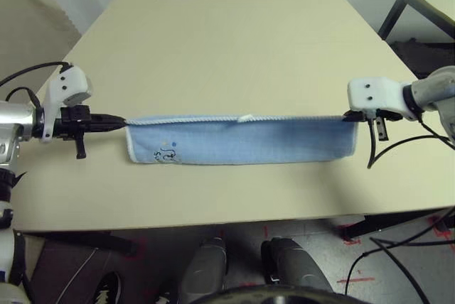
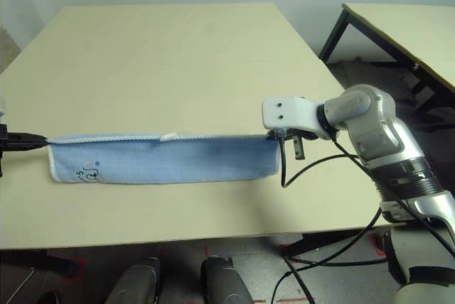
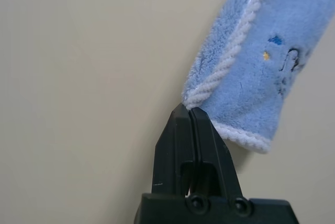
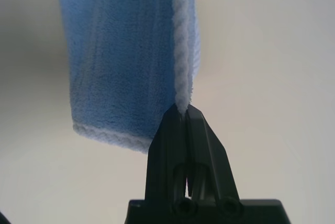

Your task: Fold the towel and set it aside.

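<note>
The light-blue towel is stretched taut as a long narrow band across the near part of the table, its white corded edge on top and a small embroidered mark near its left end. My left gripper is shut on the towel's upper left corner; the left wrist view has the black fingertips pinching the white cord. At the other end my right gripper is shut on the upper right corner, its fingertips clamped on the cord. The towel hangs doubled from the held edge, its lower fold at the tabletop.
The beige table stretches wide behind the towel. A second table with black legs stands to the right. Black cables hang from my right arm past the table's near edge.
</note>
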Tool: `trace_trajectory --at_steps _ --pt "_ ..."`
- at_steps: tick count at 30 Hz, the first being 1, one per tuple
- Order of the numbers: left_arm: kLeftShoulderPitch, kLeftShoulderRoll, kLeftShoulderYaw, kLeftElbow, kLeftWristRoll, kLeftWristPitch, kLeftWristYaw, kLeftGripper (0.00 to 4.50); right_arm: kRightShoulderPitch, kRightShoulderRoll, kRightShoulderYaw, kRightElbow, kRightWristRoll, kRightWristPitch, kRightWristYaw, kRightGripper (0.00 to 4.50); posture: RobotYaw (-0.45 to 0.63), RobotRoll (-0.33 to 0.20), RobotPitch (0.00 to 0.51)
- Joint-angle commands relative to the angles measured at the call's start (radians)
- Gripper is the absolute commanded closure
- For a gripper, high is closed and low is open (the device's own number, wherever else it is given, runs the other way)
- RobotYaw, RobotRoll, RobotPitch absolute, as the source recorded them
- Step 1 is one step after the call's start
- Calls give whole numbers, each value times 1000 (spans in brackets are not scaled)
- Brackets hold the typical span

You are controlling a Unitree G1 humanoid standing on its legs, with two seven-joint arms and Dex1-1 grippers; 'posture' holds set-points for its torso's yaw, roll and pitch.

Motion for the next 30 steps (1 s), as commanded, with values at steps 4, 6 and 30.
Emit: trace_trajectory --at_steps 4,6,30 --pt "43 6 -25 1 19 17 -33 4500 25 2 -10 -25 7 11 -3 4489 83 0 73" --pt "62 17 -25 -8 20 33 -47 4500 33 0 -5 -38 14 13 13 4489 86 0 74" --pt "32 6 -41 50 82 4 12 3827 -68 120 27 110 -84 -31 -44 3161 98 0 88"
